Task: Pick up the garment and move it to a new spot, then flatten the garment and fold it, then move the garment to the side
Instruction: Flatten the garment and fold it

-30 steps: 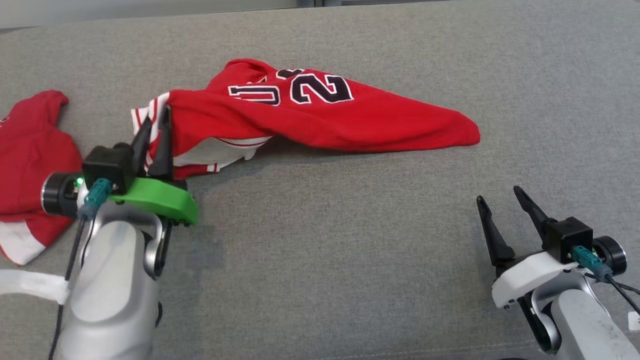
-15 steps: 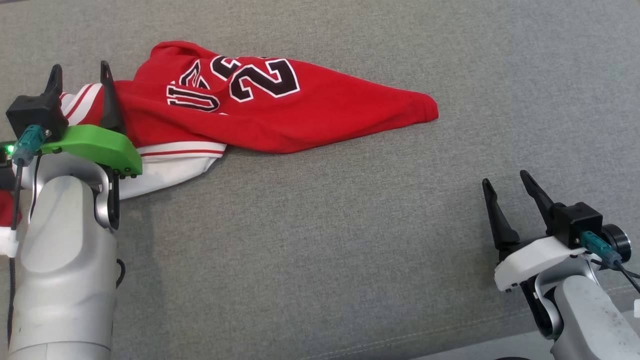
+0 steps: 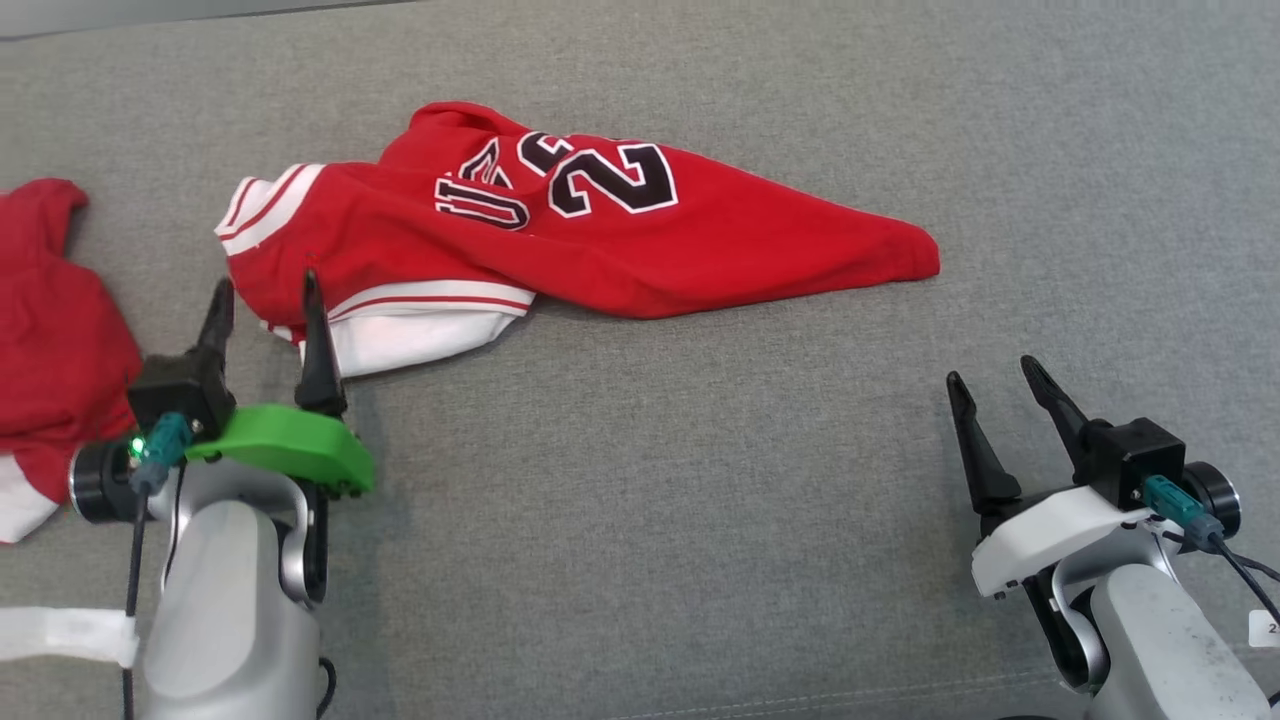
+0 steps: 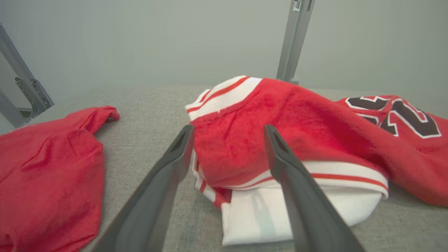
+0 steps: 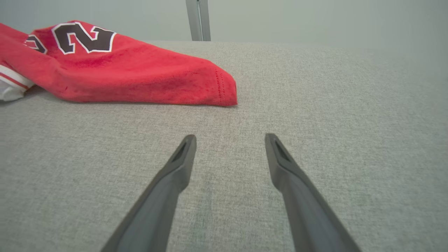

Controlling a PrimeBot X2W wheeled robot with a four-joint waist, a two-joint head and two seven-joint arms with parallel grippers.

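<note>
The garment (image 3: pixel 600 230) is a red jersey with black numbers and white striped trim, lying crumpled across the grey fabric surface (image 3: pixel 660 480). It also fills the middle of the left wrist view as a bunched red fold (image 4: pixel 280 133), and its hem end shows in the right wrist view (image 5: pixel 140 73). My left gripper (image 3: pixel 262 295) stands open just in front of the garment's left, white-trimmed end, with nothing between its fingers (image 4: pixel 182 150). A short way from the cloth at the lower right, my right gripper (image 3: pixel 990 385) is open and empty over bare surface (image 5: pixel 229 140).
A second red garment (image 3: pixel 50 330) with white trim lies at the far left, close beside my left arm, and shows at the left of the left wrist view (image 4: pixel 45 168). Metal frame posts (image 4: pixel 294 38) stand beyond the surface's far edge.
My left gripper has opened, let go of the garment's left end and come down a little. The garment now lies on the surface. The head camera shifted. The right gripper stayed put.
</note>
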